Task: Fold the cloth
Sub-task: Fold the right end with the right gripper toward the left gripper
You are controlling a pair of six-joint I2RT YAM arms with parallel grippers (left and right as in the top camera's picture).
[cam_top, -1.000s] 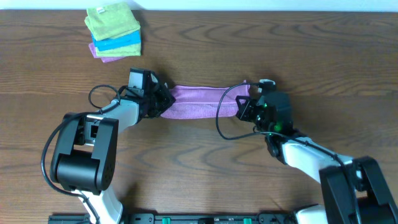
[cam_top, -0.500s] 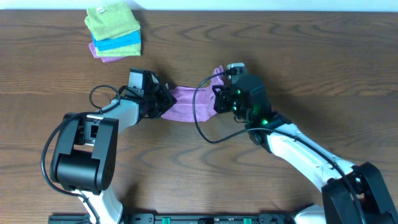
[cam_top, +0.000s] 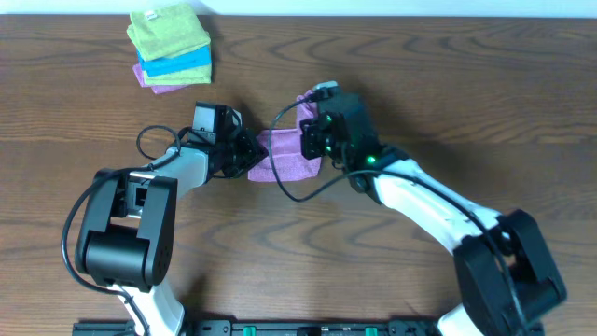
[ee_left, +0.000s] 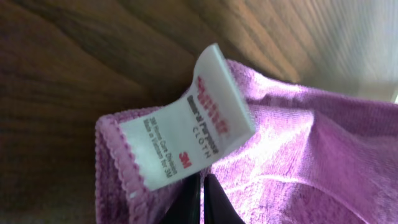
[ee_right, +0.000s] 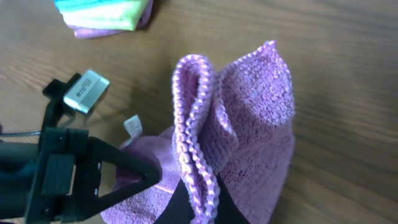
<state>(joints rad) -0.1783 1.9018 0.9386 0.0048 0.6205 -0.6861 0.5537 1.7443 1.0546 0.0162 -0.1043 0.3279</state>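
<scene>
Purple cloth (cam_top: 284,163) pinched at both ends.
I see left gripper (ee_left: 200,196) clamped on its tagged corner, right gripper (ee_right: 198,208) on the bunched hem.

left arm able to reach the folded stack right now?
Probably not as is: the left claw is shut on the purple cloth. The table between it and the folded stack is bare, so the way looks free once it lets go.

A stack of folded cloths (cam_top: 171,47) (green on top, then blue, purple lowest) sits at the far left of the dark wooden tabletop (cam_top: 485,84).
</scene>
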